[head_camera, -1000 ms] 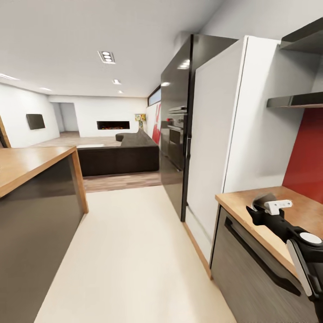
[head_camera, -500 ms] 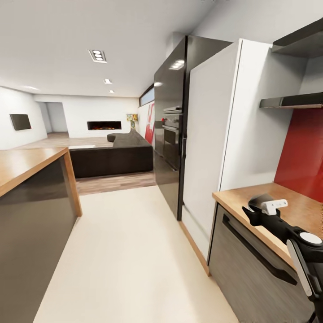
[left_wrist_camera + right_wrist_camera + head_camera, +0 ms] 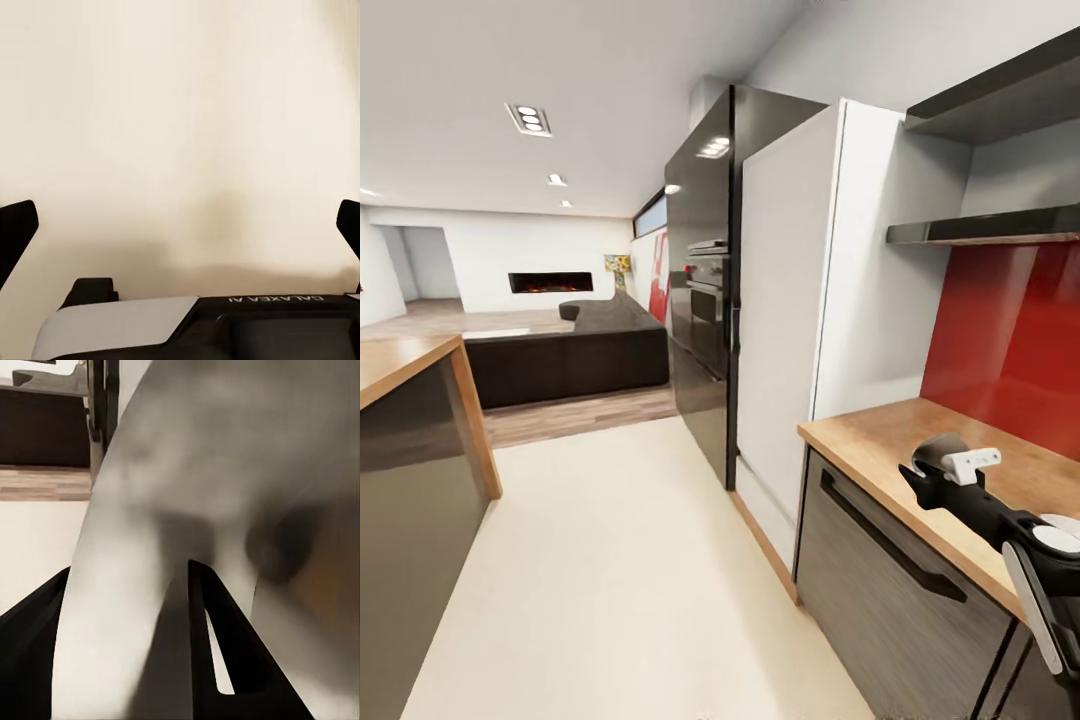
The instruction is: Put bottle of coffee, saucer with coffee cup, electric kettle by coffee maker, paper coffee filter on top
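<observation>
The right gripper (image 3: 950,462) hangs over the wooden countertop (image 3: 880,445) at four o'clock, clamped on a grey saucer (image 3: 172,532). The left gripper (image 3: 180,225) has its jaws apart above the pale floor (image 3: 180,112).

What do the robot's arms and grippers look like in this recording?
The right arm is black with a white round joint cap and a white strip along the forearm. The right gripper has black fingers. The left gripper has black fingers, a grey-white housing and "GALAXEA AI" lettering.

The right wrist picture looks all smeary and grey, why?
In the right wrist view, a pale grey curved object sits right against the lens between the black claw fingers, so it blurs. In the head view, ceiling lights glare on the glossy black cabinet.
</observation>
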Controlling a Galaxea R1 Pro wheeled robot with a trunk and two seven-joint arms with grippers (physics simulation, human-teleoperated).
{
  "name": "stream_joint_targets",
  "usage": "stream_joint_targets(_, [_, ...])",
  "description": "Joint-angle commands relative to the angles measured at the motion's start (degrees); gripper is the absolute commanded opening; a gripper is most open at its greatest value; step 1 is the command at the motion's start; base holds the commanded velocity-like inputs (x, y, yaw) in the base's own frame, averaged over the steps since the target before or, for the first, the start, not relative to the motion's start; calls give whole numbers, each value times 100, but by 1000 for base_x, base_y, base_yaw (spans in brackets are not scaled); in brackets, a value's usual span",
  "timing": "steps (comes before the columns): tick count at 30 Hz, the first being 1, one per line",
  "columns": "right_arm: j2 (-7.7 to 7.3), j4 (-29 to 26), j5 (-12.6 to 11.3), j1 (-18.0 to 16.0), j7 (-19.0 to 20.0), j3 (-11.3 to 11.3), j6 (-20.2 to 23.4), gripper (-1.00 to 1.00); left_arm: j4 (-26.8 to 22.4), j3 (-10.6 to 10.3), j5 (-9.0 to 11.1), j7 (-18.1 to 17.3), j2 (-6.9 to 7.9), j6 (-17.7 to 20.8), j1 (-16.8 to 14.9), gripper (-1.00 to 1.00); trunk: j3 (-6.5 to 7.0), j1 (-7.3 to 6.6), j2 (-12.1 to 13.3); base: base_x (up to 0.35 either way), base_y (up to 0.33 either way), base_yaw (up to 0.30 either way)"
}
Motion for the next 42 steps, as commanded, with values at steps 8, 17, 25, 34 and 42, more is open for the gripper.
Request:
stream_joint_targets(8, [5,-11,-9,125,30,-3,-94,-100,-8,9,2,0,-1,-7,3,100,-2,0,-4,-193,179,-41])
stream_joint_targets(17, [24,-11,-10,388,30,40,-547,-100,-8,9,2,0,5,-7,2,100,-2,0,-4,-229,206,-4])
stream_joint_targets(25, [44,-11,-10,427,30,48,-584,-100,-8,9,0,0,6,-7,2,100,11,0,-4,-31,27,-122])
stream_joint_targets(34, [53,-11,-17,432,30,35,-531,-100,-8,0,1,0,1,-9,2,100,13,0,-4,-1,1,-31])
stream_joint_targets(42, [59,-11,-18,593,30,57,-526,-100,-25,-15,2,0,-1,-16,2,100,33,0,-4,0,0,-196])
